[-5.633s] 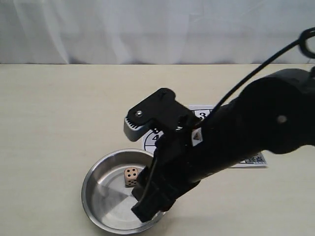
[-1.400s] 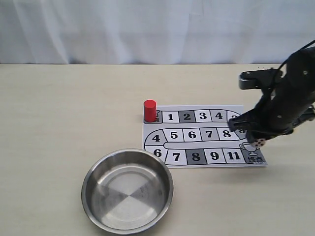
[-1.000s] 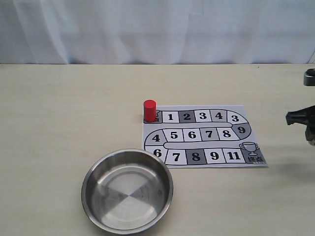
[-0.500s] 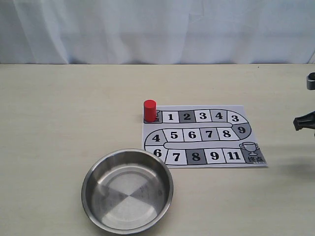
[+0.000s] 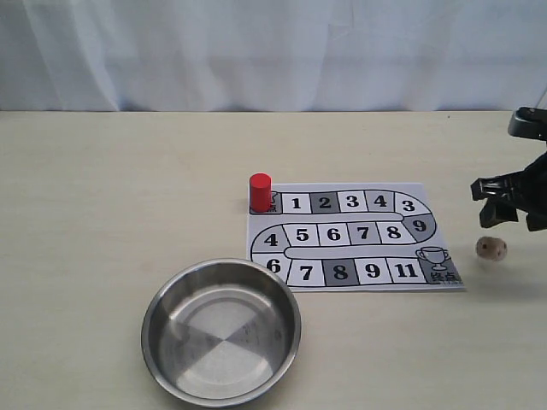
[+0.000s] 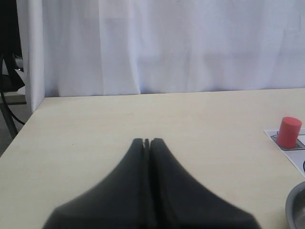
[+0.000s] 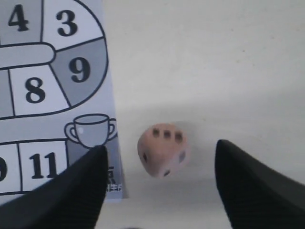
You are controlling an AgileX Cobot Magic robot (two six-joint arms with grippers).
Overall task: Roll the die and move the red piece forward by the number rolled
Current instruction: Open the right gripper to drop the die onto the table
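On my exterior feed the right gripper [image 5: 511,218] hangs at the right edge of the table [image 5: 102,188], past the right side of the game board [image 5: 342,253]. Its jaws stand wide apart with nothing in them. On the right wrist feed the two black fingers [image 7: 71,191] frame the die [image 7: 162,150], which sits in the gap between them and touches neither.

The die is a tan cube, tilted on a corner and a little blurred. One face turned toward the wrist camera shows three black pips in a row. I cannot tell whether it is resting on the table or just above it, though a soft shadow sits around it. It is off the board, just beside the board's corner with the trophy square [image 7: 90,133] and the 11.

The red piece [image 5: 260,191] stands upright at the left end of the board's top row, on the corner square just beside the 1, well apart from the die.

A round steel bowl [image 5: 152,325] sits on the table near the board's lower left corner, its rim just beside the 6.

The left gripper [image 6: 147,141] does not show on the exterior feed. On its own wrist feed its jaws are pressed together with nothing between them, above bare tabletop. The red piece shows off to one side there, with a white curtain [image 6: 167,43] behind the table.
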